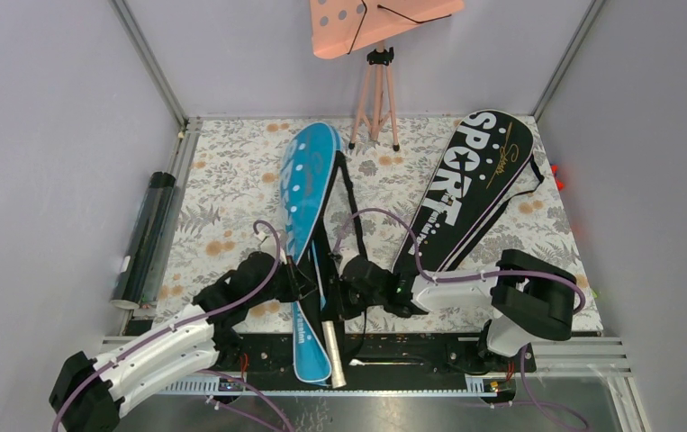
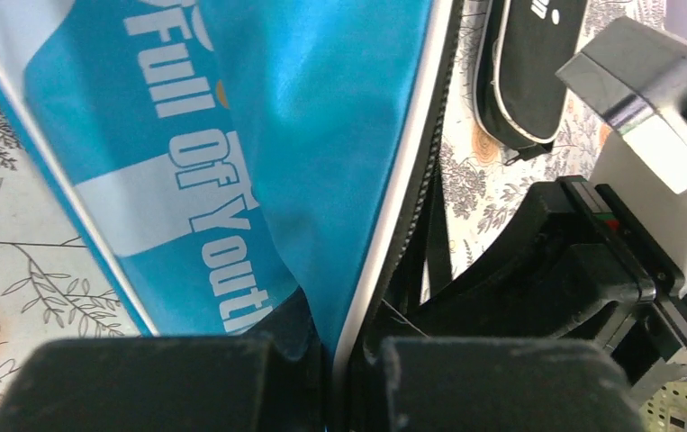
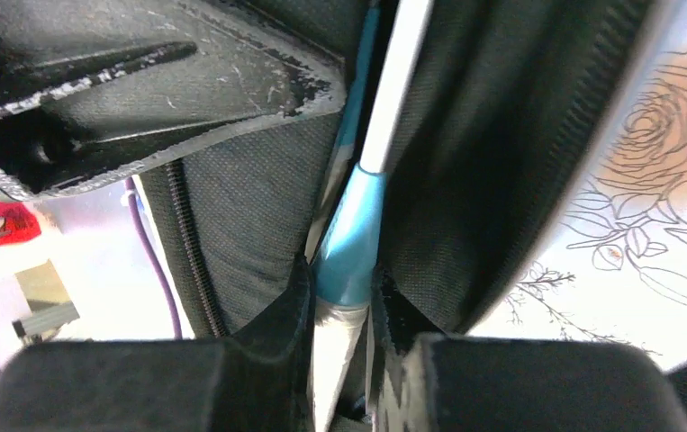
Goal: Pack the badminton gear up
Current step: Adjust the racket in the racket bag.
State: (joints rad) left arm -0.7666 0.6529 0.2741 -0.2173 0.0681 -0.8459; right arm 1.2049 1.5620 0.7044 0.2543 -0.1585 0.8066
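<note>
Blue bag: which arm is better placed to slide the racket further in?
Right. The right gripper grips the racket at its blue cone inside the bag opening. The left gripper is shut on the blue bag at its edge, so it's busy.

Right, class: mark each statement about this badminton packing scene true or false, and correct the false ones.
1. The left gripper is pinching the edge of the blue bag. True.
2. The black SPORT bag lies to the left of the blue bag. False: in the top view it lies to the blue bag's right.
3. The right gripper is closed around the light-blue neck of a racket. True.
4. The black tube stands upright in the middle of the table. False: it lies on its side by the table's left edge.
</note>
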